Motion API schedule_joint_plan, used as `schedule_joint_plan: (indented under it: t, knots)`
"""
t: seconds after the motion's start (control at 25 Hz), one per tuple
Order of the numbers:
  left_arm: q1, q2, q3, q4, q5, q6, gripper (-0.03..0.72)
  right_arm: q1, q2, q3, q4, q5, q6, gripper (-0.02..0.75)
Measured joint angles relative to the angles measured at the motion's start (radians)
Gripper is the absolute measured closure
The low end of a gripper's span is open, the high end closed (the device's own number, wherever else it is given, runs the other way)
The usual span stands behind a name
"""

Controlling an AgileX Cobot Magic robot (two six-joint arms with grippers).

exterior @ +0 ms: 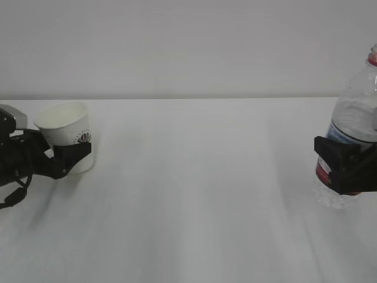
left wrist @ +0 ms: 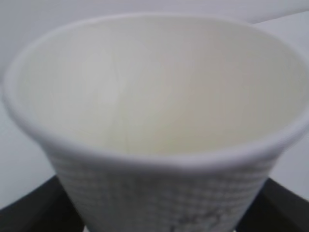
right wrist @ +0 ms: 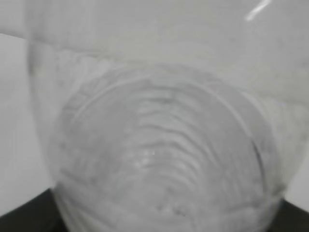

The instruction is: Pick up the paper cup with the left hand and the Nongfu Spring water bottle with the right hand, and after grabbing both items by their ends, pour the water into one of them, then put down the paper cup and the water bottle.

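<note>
Paper cup [exterior: 66,125] sits far left on the table [exterior: 194,194], tilted a bit, rim facing up & toward me. Inside looks dry, plain cream wall. Outside: white, fine dotted texture, dark logo low on the side. Left hand [exterior: 69,154] has its black fingers either side of the cup's lower part, spread wide w/ the cup between; can't tell if they really pinch it.

Nongfu Spring water bottle [exterior: 353,127] at far right edge, leaning to the right, clear ribbed plastic, red neck ring, red-white label. Water [right wrist: 159,154] fills the lower body. Right hand [exterior: 344,162] clamps round the label zone.

Tabletop white, smooth, matte; wall behind pale grey.
</note>
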Motion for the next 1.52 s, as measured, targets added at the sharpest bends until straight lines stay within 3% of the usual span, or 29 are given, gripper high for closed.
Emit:
schedule_joint_plan:
  t: [0.4, 0.6, 1.24, 1.52]
  knots:
    - [-0.002, -0.122, 0.0, 0.269, 0.0, -0.156, 0.097, 0.0, 0.0, 0.0, -0.006, 0.002, 0.0, 0.267]
    - [-0.043, -0.168, 0.0, 0.386, 0.0, -0.193, 0.097, 0.0, 0.0, 0.0, -0.008, 0.002, 0.0, 0.267]
    - [-0.369, -0.209, 0.0, 0.402, 0.0, -0.221, 0.112, 0.0, 0.0, 0.0, -0.05, 0.002, 0.039, 0.267]
    - [-0.481, -0.241, 0.0, 0.408, 0.0, -0.223, 0.125, 0.0, 0.0, 0.0, -0.071, 0.003, 0.039, 0.267]
